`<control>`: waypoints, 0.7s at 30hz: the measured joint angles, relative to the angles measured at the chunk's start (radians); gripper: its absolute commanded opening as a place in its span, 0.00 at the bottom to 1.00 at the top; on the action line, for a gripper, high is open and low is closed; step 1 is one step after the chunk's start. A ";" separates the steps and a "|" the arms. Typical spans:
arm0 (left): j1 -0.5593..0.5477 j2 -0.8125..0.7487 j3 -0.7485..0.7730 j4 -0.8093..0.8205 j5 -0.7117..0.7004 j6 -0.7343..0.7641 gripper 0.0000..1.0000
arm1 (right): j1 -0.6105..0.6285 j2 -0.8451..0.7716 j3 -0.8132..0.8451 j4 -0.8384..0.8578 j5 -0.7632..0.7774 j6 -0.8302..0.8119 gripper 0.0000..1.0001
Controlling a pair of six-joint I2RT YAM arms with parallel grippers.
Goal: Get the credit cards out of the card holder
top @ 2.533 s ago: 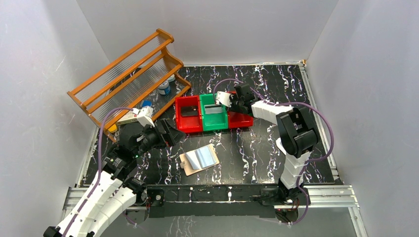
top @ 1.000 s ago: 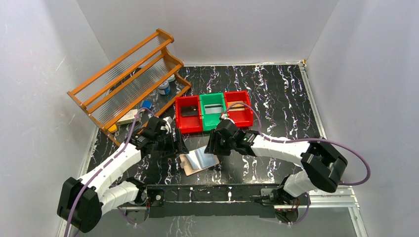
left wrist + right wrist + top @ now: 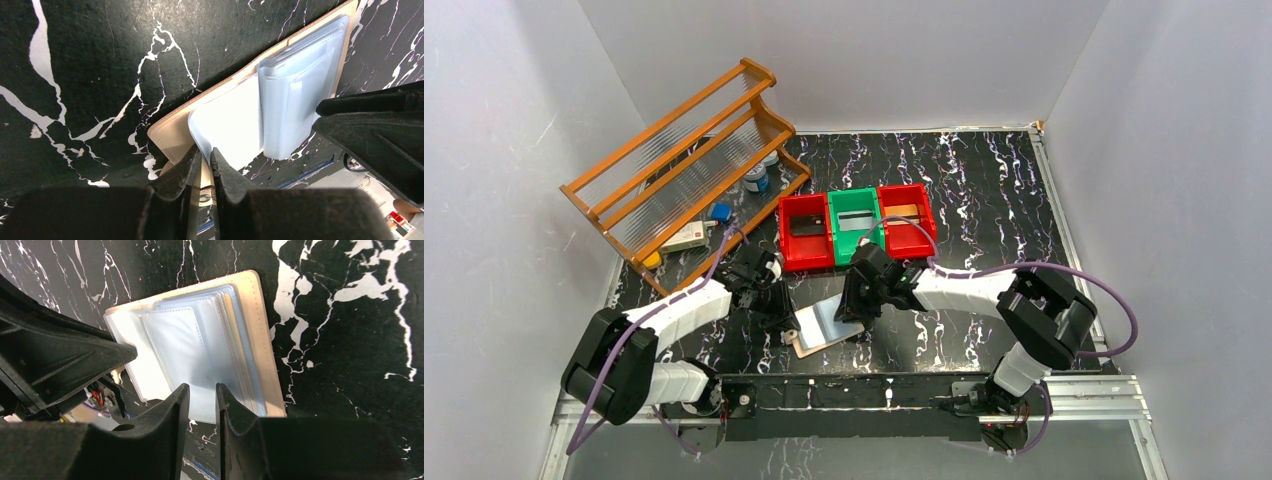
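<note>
The card holder (image 3: 826, 324) lies open on the black marble table, tan cover (image 3: 170, 131) down and pale blue sleeves (image 3: 190, 350) up. My left gripper (image 3: 205, 153) is at its left end, shut on the corner of one sleeve. My right gripper (image 3: 202, 390) stands over the right half's near edge. Its jaws are a narrow gap apart and the sleeve lies flat behind them. No card shows in the sleeves. Three credit cards lie in the bins: a dark one (image 3: 805, 226), a silvery one (image 3: 856, 222) and an orange one (image 3: 902, 212).
Two red bins (image 3: 790, 243) (image 3: 910, 243) flank a green bin (image 3: 857, 252) just behind the holder. A wooden rack (image 3: 684, 160) with small items stands at the back left. White walls close in on three sides, and a metal rail (image 3: 854, 390) runs along the front.
The right arm came down from the bins to the holder, and the left arm reached in from the left. Both jaws narrowed, and the left closed on a sleeve corner.
</note>
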 measured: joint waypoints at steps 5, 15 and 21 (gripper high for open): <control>-0.002 0.006 0.000 0.006 0.003 0.002 0.05 | 0.000 0.000 0.000 0.018 -0.027 0.000 0.34; -0.006 0.007 -0.002 0.035 0.017 0.001 0.00 | 0.000 0.060 0.014 0.148 -0.172 0.000 0.39; -0.007 0.006 -0.005 0.047 0.017 0.000 0.00 | 0.001 0.136 0.051 0.232 -0.292 0.001 0.49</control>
